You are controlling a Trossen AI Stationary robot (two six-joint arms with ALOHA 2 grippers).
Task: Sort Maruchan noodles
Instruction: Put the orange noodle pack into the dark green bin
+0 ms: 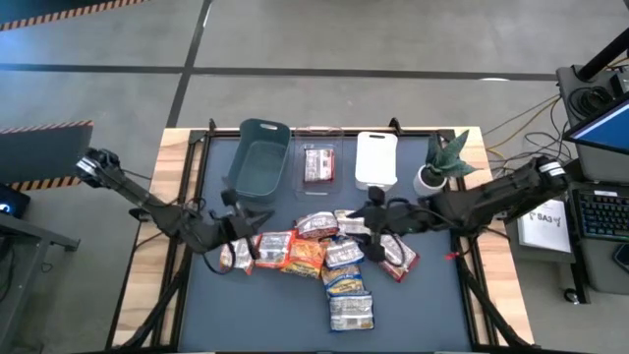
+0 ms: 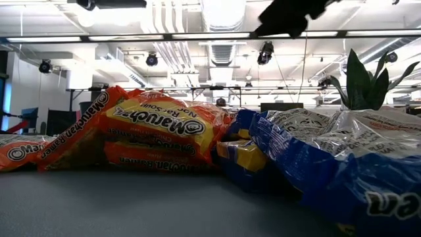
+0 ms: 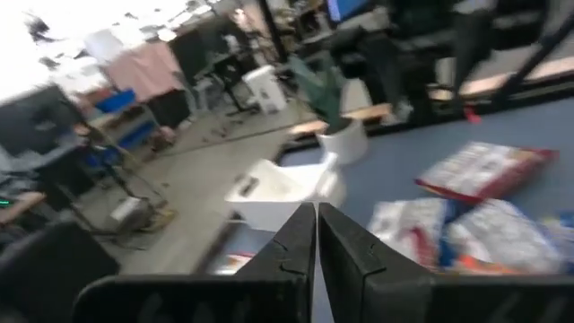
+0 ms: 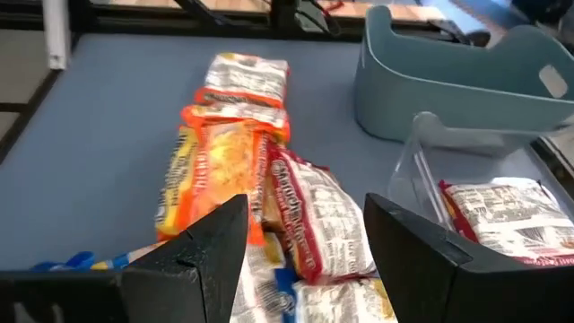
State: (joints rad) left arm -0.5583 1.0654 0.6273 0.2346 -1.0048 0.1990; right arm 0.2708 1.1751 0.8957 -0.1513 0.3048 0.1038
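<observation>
The Maruchan noodles lie in a loose heap mid-table. Orange packets [image 1: 293, 253] sit left of centre, red-and-white packets [image 1: 317, 226] toward the far side, and yellow-and-blue packets [image 1: 349, 295] toward the near edge. One more red-and-white packet [image 1: 316, 164] lies in the clear bin [image 1: 334, 149]. My right gripper [image 1: 366, 218] is open above the heap's right part, its fingers [image 4: 220, 238] on either side of a red-and-white packet [image 4: 318, 215] below them. My left gripper [image 1: 241, 220] is shut [image 3: 316, 235] and hovers at the heap's left end, near the teal bin [image 1: 260, 157].
The teal bin, the clear bin and a white bin [image 1: 375, 159] stand in a row along the table's far edge. A potted plant [image 1: 442, 162] is at the far right corner. A red-and-white packet [image 1: 398, 258] lies apart on the right. Bare mat shows at the near left.
</observation>
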